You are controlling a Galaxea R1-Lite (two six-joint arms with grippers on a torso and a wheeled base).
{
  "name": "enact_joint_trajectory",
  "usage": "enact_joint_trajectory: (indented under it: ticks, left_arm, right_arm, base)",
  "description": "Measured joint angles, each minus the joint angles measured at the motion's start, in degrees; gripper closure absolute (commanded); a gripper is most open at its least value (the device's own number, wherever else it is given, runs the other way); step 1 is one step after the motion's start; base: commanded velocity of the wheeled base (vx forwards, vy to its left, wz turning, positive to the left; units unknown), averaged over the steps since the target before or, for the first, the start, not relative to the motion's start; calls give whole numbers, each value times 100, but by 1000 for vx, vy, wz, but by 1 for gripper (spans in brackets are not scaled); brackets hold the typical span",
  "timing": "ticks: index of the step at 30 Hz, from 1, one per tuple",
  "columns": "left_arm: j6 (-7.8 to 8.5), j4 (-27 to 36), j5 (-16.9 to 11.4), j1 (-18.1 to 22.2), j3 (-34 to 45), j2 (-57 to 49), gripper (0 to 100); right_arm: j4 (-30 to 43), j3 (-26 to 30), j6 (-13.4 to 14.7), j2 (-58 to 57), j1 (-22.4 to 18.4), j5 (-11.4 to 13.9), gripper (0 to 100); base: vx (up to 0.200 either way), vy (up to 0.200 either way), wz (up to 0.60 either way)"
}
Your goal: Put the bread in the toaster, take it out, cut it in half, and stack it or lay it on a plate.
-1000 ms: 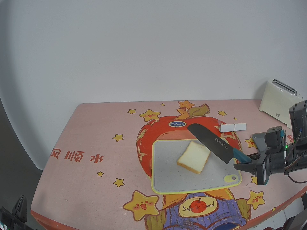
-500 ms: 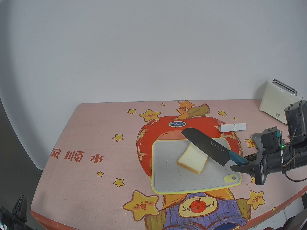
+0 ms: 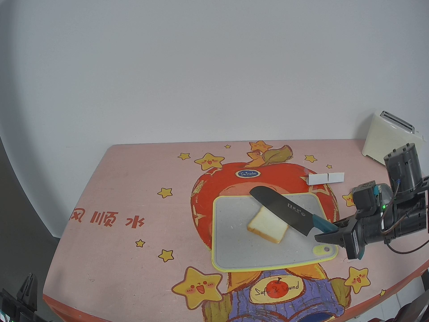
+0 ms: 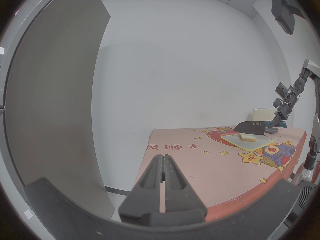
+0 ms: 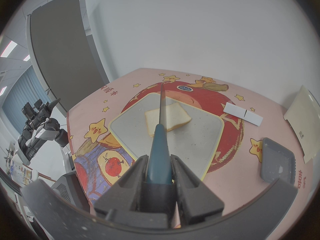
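Observation:
A white bread slice (image 3: 267, 226) lies flat on the grey cutting board (image 3: 237, 251) with a yellow rim, mid-table. My right gripper (image 3: 333, 235) is at the board's right end, shut on the teal handle of a black-bladed knife (image 3: 283, 207). The blade (image 5: 162, 107) stands on edge across the middle of the slice (image 5: 173, 117), right at its top; contact cannot be told. The white toaster (image 3: 389, 146) stands at the far right corner. My left gripper (image 4: 162, 184) is shut and empty, off the table's near left corner, far from the board (image 4: 248, 142).
A white paper strip (image 3: 325, 178) lies behind the board on the right. A small grey rectangular tray (image 5: 277, 160) sits between board and toaster (image 5: 305, 117). The left half of the pink printed tabletop (image 3: 134, 193) is bare.
My right gripper has moved left and down with the knife, carrying the blade from the slice's right edge to over its middle. The left arm has kept still.

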Motion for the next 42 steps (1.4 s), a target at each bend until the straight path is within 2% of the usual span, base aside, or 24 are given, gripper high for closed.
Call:
enact_joint_trajectory:
  ticks: [18,23,29,33,39,42]
  left_arm:
    - [-26,-9,49,0,0,0,100]
    - [-122,-44,51,5,0,0,100]
    - [-305,-989,-32,6,-201,17,100]
    - [-382,-1360,-251,22,-951,232,100]
    - [-399,-1699,-933,37,-2417,1302,100]
    - [-393,-1941,-1269,44,-2787,1993,100]
  right_arm:
    - [-108,28,-88,223,-28,0,100]
    - [-104,44,-90,251,-23,-2,100]
    - [-100,55,-90,278,-15,-6,100]
    - [-98,57,-90,276,-9,-9,100]
    - [-98,52,-88,254,2,-11,100]
    - [-98,50,-88,245,2,-13,100]
  base:
    - [0,0,0]
    - [0,0,0]
    - [0,0,0]
    - [0,0,0]
    - [0,0,0]
    - [0,0,0]
